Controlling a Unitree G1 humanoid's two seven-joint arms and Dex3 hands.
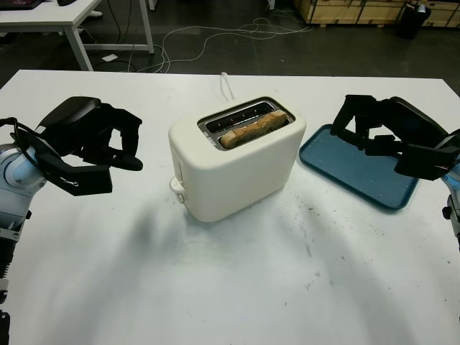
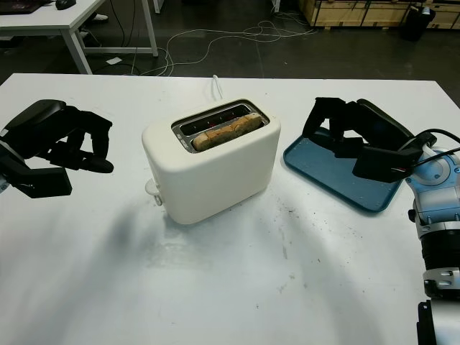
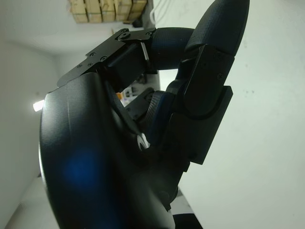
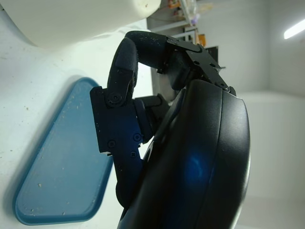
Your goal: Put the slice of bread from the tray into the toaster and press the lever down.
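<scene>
A cream toaster (image 1: 233, 162) stands in the middle of the white table. A slice of bread (image 1: 253, 128) sits upright in its front slot, the top crust showing. The lever knob (image 1: 177, 185) sticks out low on the toaster's left end. To the right lies the blue tray (image 1: 359, 176) with nothing on it. My left hand (image 1: 126, 147) hovers left of the toaster with curled fingers and holds nothing. My right hand (image 1: 352, 133) hangs over the tray's far part, fingers curled, also holding nothing. The right wrist view shows the tray (image 4: 62, 176) and the toaster's side (image 4: 71, 19).
A white cable (image 1: 227, 86) runs from behind the toaster to the table's far edge. Crumbs (image 1: 309, 237) speckle the table in front of the toaster. Beyond the table are a white desk (image 1: 43, 21), floor cables and wooden crates (image 1: 352, 11).
</scene>
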